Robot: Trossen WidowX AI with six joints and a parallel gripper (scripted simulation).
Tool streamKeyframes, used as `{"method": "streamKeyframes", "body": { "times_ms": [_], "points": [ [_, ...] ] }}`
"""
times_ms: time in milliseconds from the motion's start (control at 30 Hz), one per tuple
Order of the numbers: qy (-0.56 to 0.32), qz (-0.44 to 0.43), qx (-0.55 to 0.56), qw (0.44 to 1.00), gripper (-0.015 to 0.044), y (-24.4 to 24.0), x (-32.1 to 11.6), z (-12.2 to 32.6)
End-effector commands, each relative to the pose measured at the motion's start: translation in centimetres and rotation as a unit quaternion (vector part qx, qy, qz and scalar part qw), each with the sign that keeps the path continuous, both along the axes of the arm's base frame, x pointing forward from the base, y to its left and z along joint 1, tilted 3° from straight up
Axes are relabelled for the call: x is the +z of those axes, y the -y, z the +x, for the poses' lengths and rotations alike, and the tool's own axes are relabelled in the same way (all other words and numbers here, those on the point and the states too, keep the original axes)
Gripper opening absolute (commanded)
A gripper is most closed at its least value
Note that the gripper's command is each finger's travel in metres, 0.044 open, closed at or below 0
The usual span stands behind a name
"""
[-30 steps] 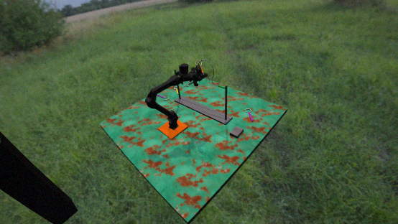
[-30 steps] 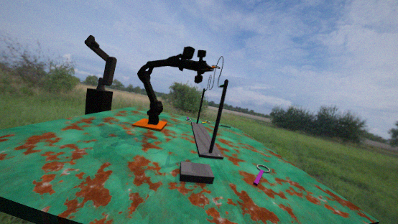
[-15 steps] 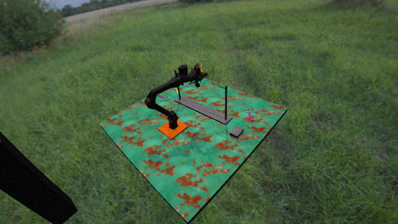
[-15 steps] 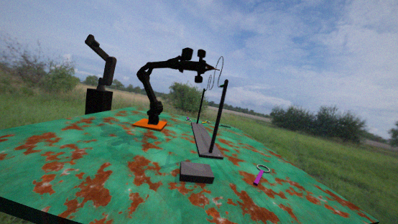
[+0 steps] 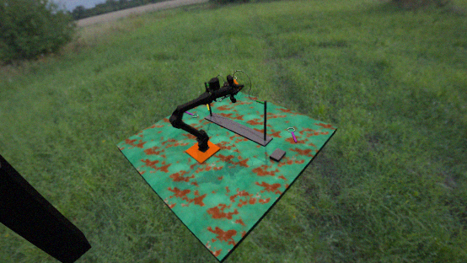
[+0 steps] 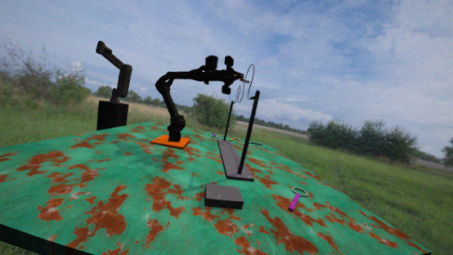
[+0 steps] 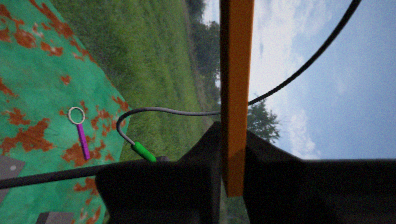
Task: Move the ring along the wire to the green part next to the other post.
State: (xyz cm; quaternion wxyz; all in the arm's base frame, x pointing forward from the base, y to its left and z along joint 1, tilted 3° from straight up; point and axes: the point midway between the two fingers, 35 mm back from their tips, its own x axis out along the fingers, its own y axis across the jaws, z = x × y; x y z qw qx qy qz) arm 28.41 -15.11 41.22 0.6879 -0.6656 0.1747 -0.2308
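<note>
My gripper [image 5: 241, 87] [image 6: 242, 76] [image 7: 223, 126] is shut on the orange handle [image 5: 235, 81] [image 7: 236, 85], high up beside the wire's tall loop. The ring is too small to make out in the top and exterior views and does not show in the wrist view, so I cannot tell how the wire sits in it. The thin wire [image 5: 250, 85] [image 6: 253, 70] [image 7: 160, 109] curves past behind the handle in the wrist view. The green part [image 5: 260, 102] [image 6: 252, 98] [image 7: 143, 151] at the near post [image 5: 265, 122] [image 6: 248, 135] is in view. The far post [image 5: 210, 110] [image 6: 229, 120] stands beyond the arm.
A grey base [image 5: 236, 126] [image 6: 233, 163] carries both posts. A grey block [image 5: 277, 154] [image 6: 223, 196] lies near its front end. A purple-handled ring [image 5: 294, 136] [image 6: 294, 202] [image 7: 83, 142] lies right of it. Another purple handle [image 5: 190, 113] and a yellow handle [image 5: 207, 107] are near the far post.
</note>
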Motion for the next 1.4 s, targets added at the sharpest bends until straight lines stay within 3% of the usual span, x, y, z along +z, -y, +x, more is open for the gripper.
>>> {"method": "streamKeyframes", "body": {
  "times_ms": [0,1367],
  "points": [
    [-0.002,-0.024,0.003,1.0,-0.015,0.0,0.1,0.0],
    [-0.017,-0.263,0.007,0.965,-0.015,-0.2,1.4,0.1]
  ]
}}
